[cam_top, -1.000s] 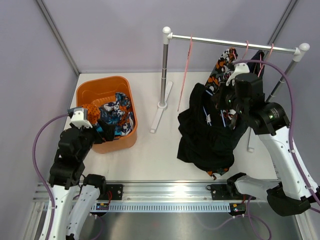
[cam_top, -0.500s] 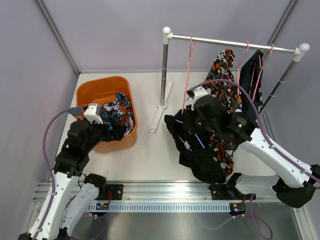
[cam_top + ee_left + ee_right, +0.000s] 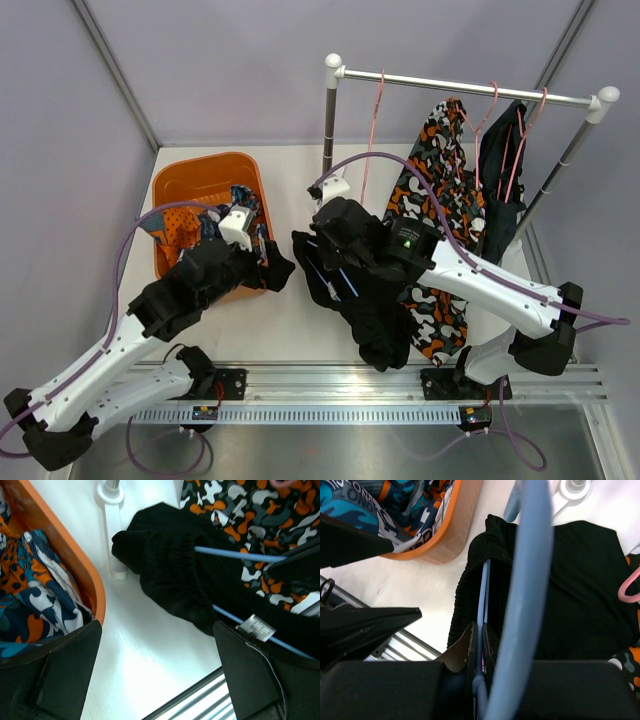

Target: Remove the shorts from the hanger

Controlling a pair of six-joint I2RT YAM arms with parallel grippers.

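My right gripper (image 3: 335, 228) is shut on the wire of a blue hanger (image 3: 482, 592) that carries the plain black shorts (image 3: 382, 312). It holds them above the table, in front of the rail's left end. My left gripper (image 3: 157, 680) is open and empty, just left of the black shorts' waistband (image 3: 170, 575); in the top view it (image 3: 270, 270) is beside the bin. The camouflage shorts (image 3: 440, 190) and the dark navy shorts (image 3: 498, 170) hang on pink hangers on the rail (image 3: 460, 88). The teal-blue and orange shorts (image 3: 30, 590) lie in the orange bin (image 3: 190, 170).
An empty pink hanger (image 3: 372, 130) hangs at the rail's left end. The rail's left post (image 3: 329, 140) and its white foot (image 3: 112, 510) stand between bin and shorts. Grey walls close in the back and sides. A metal rail (image 3: 330, 410) runs along the near edge.
My right arm has carried the black shorts on their hanger leftward and away from the rail. My left arm has reached out to the right, from the bin toward the shorts.
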